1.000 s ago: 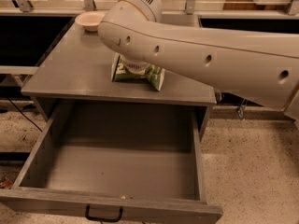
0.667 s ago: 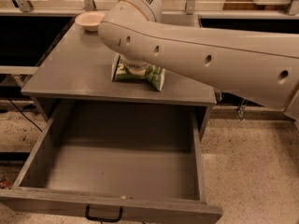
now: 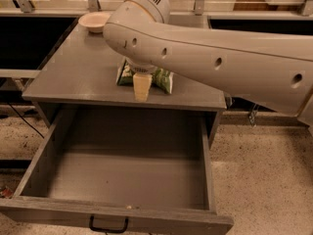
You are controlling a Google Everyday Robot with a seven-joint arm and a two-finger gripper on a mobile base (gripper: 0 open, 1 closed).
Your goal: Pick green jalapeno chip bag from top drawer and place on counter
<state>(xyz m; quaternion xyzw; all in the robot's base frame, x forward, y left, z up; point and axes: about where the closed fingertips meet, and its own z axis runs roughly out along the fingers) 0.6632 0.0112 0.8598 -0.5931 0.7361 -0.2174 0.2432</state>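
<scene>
The green jalapeno chip bag (image 3: 161,80) lies flat on the grey counter (image 3: 73,77), near its front edge. My gripper (image 3: 142,86) hangs from the big white arm (image 3: 220,62) right over the bag, and its cream tip shows in front of the bag's middle. The arm hides the top part of the bag. The top drawer (image 3: 122,175) is pulled fully out below the counter and nothing lies in it. Its black handle (image 3: 108,226) shows at the bottom edge of the view.
A small pale bowl (image 3: 94,21) sits at the counter's back left corner. Dark openings lie to the left and right behind the counter. Pale speckled floor (image 3: 264,180) is on the right of the drawer. A black cable runs on the floor at the left.
The cream tip of my gripper now shows lower, in front of the bag. The bag and the drawer have not moved.
</scene>
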